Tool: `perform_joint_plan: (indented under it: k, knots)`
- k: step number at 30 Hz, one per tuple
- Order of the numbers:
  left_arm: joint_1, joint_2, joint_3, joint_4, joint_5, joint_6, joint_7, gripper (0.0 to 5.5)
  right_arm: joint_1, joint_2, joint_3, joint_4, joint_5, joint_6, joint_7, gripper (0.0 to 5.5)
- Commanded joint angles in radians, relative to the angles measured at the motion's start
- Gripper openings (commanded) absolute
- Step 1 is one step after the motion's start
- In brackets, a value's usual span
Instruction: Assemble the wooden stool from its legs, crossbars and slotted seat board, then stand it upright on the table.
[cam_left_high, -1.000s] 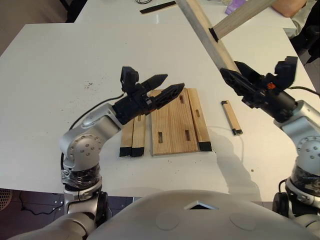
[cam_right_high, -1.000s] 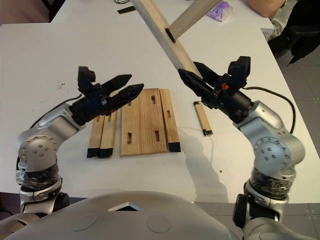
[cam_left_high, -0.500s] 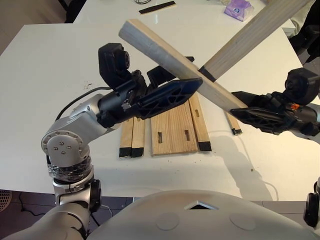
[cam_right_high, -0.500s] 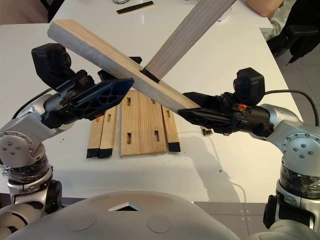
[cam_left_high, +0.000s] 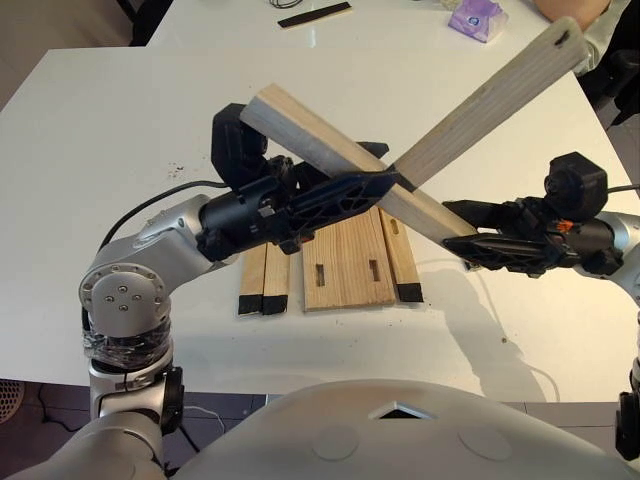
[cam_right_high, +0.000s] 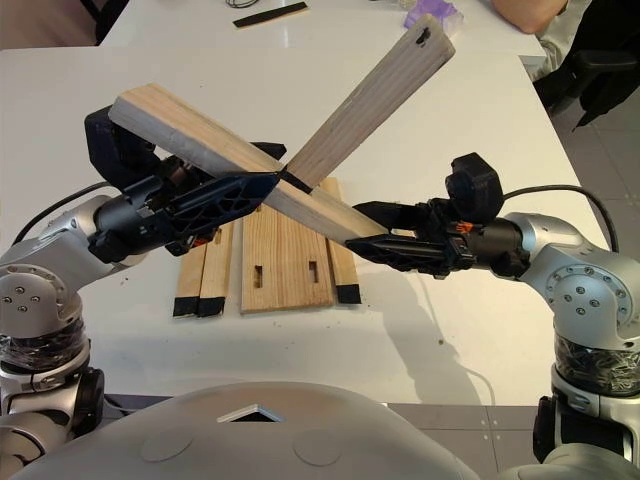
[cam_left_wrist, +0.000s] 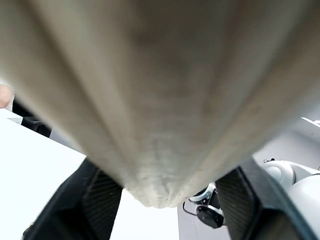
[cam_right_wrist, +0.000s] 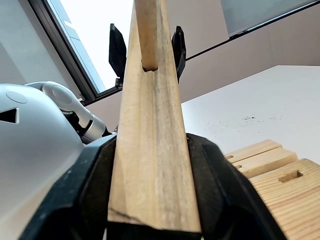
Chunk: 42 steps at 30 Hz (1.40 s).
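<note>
A long wooden leg (cam_left_high: 320, 145) hangs slanted above the table, and a lighter crossbar (cam_left_high: 490, 95) is plugged into its slot, rising to the far right. My left gripper (cam_left_high: 385, 180) is shut on the leg right at that joint. At the leg's lower end my right gripper (cam_left_high: 458, 226) is shut too. The right wrist view looks up along the leg (cam_right_wrist: 152, 150) to the crossbar (cam_right_wrist: 147, 30), with the left gripper's fingers (cam_right_wrist: 117, 50) on both sides. Below lies the slotted seat board (cam_left_high: 350, 265), flat on the table (cam_left_high: 110, 160).
Two black-tipped wooden bars (cam_left_high: 265, 280) lie side by side to the left of the seat board. A black strip (cam_left_high: 315, 14) and a purple object (cam_left_high: 475, 18) sit at the far edge. The table's far left part is bare.
The left gripper rose from above the boards and closed on the leg. The right gripper swung the leg down to a flatter slant; the crossbar's far end has come into view.
</note>
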Motion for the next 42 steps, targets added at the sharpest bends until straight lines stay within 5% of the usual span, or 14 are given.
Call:
perform_joint_plan:
  k: [1,8,16,23,42]
  knots:
    - [0.008,0.032,-0.022,-0.014,0.024,0.005,-0.050,2.12,-0.019,-0.027,0.001,0.001,-0.043,-0.029,-0.002,2.05]
    - [-0.020,0.048,-0.020,0.008,0.089,-0.032,-0.072,2.11,0.016,-0.037,0.072,0.011,-0.217,-0.119,-0.009,2.81]
    - [0.012,0.306,0.042,0.000,0.418,-0.099,-0.364,2.08,0.081,0.005,-0.058,0.213,-0.270,-0.193,-0.075,2.81]
    - [0.100,0.473,0.123,0.049,0.563,-0.162,-0.594,2.08,0.188,0.069,-0.086,0.163,-0.307,-0.266,-0.133,2.81]
    - [0.209,0.459,0.009,0.127,0.811,-0.298,-0.621,2.08,0.193,0.102,-0.056,0.115,-0.325,-0.301,-0.174,2.81]
